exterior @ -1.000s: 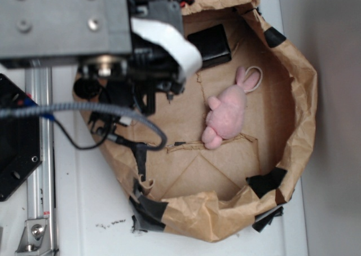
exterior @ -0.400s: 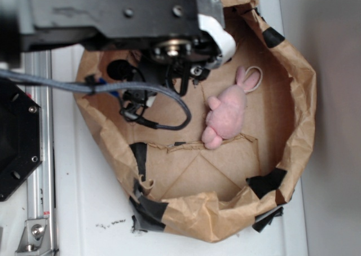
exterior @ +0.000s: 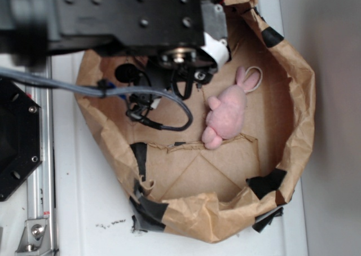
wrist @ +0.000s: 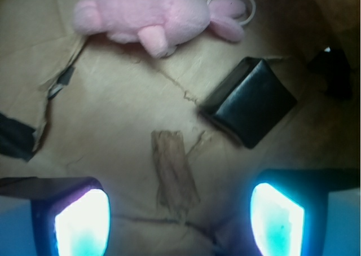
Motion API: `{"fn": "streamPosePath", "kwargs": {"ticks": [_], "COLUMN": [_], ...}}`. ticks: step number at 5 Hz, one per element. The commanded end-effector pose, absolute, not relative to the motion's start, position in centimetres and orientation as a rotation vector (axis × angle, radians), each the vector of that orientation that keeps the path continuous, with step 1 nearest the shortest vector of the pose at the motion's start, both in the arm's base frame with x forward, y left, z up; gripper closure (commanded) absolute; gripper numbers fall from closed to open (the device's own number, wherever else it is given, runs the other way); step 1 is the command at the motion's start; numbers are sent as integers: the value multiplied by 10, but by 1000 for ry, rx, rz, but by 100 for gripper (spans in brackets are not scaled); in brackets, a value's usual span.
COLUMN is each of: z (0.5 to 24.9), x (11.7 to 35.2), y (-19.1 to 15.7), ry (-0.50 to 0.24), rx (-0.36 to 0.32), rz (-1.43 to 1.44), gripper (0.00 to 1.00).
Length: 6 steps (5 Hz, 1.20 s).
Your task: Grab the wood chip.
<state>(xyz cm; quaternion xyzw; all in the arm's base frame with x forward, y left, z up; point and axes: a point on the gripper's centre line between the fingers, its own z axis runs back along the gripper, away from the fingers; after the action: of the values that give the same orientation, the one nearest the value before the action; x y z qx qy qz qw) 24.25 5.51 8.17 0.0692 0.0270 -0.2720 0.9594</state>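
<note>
While the small rough brown wood chip [wrist: 174, 173] lay flat on the crumpled brown paper lining [wrist: 113, 109], the gripper [wrist: 179, 222] hung above it, jaws spread wide and empty, glowing pads [wrist: 83, 222] flanking it at 8 and 4 o'clock. Exterior view: the arm [exterior: 124, 19] hid the chip. A black square box [wrist: 251, 102] sat at 1 o'clock, a pink plush rabbit [wrist: 149, 16] at 12, bare paper between.

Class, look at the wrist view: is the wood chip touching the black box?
No. The wood chip lies on bare brown paper, with a clear strip of paper between it and the black box.
</note>
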Motion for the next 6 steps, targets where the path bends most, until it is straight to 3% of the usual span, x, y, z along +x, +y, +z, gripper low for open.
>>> {"fn": "streamPosePath", "kwargs": {"ticks": [1, 4, 6], "z": [53, 45, 17], "x": [244, 229, 237], "y": [51, 55, 61], "ry": [47, 48, 49], "rx": [158, 121, 135], "rz": [-545, -527, -514], "gripper": [0, 0, 0]}}
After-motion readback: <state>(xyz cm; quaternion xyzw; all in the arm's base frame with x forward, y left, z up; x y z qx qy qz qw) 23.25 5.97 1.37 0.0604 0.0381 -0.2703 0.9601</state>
